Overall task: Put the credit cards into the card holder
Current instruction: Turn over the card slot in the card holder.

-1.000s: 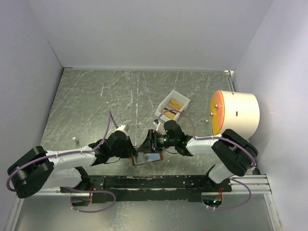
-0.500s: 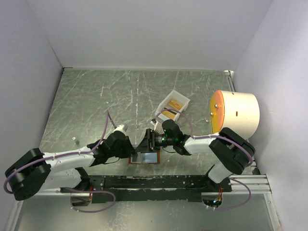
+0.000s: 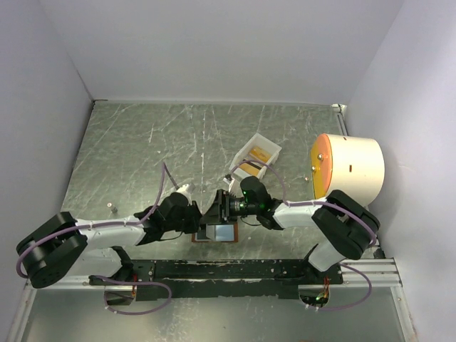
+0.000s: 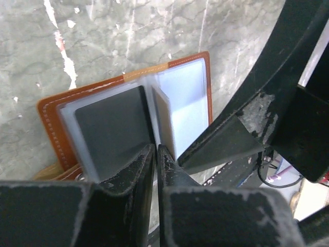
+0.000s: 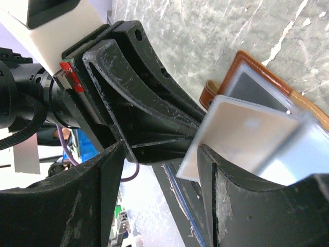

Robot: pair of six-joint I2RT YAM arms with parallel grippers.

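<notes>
The brown card holder (image 3: 222,233) lies open on the table between the two grippers, its clear pockets facing up. My left gripper (image 3: 201,226) is at its left edge; in the left wrist view the gripper (image 4: 156,152) is shut beside an upright clear pocket leaf (image 4: 163,116) of the card holder (image 4: 51,123). My right gripper (image 3: 216,211) hovers over the holder's far edge, open and empty (image 5: 159,159), with a lifted leaf (image 5: 241,134) leaning against one finger. Orange credit cards (image 3: 260,152) lie in the white tray (image 3: 251,142). No card is in either gripper.
A large white cylinder with an orange face (image 3: 349,167) stands at the right. A small screw (image 3: 110,207) lies at the left. The black base rail (image 3: 235,269) runs along the near edge. Walls close in on three sides.
The card holder has shifted slightly left. The left arm has moved in a little and the right gripper has barely moved over the holder.
</notes>
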